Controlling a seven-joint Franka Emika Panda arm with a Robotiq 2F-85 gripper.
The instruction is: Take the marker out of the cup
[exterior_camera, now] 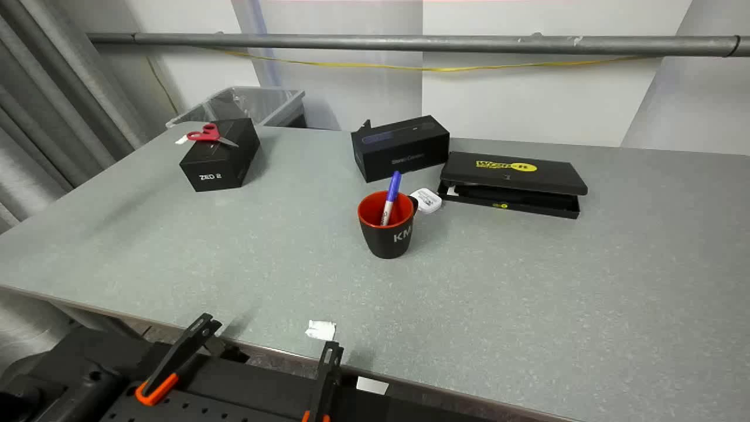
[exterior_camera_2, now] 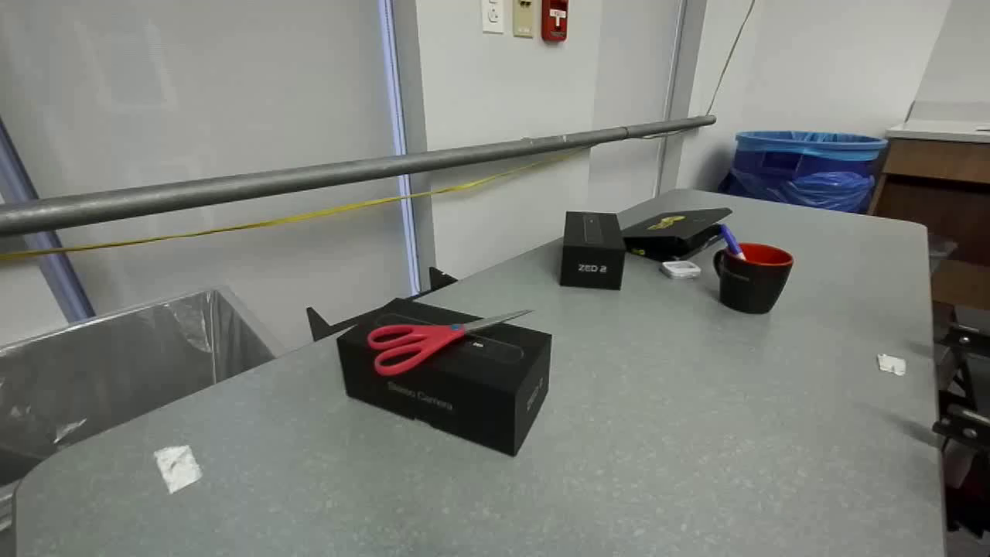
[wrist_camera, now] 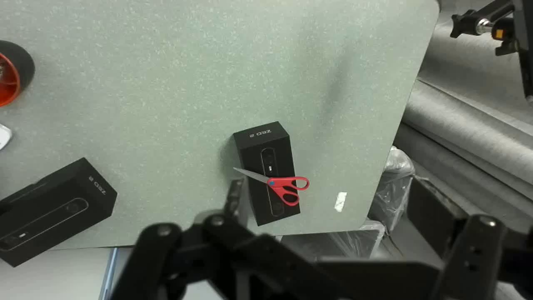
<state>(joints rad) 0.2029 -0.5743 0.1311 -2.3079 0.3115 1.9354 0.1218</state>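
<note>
a marker (exterior_camera: 391, 196) leans inside a cup (exterior_camera: 381, 241), scissors (exterior_camera: 214, 137) at its ten o'clock in an exterior view; the end effector (wrist_camera: 329, 193) gapes wide.

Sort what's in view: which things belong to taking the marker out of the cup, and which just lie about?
For the job:
cup, red inside
blue marker, leaning in it
gripper, open

Just lying about:
red scissors on a ZED 2 box
another ZED 2 box
black case, yellow logo
small white case
white scraps
</note>
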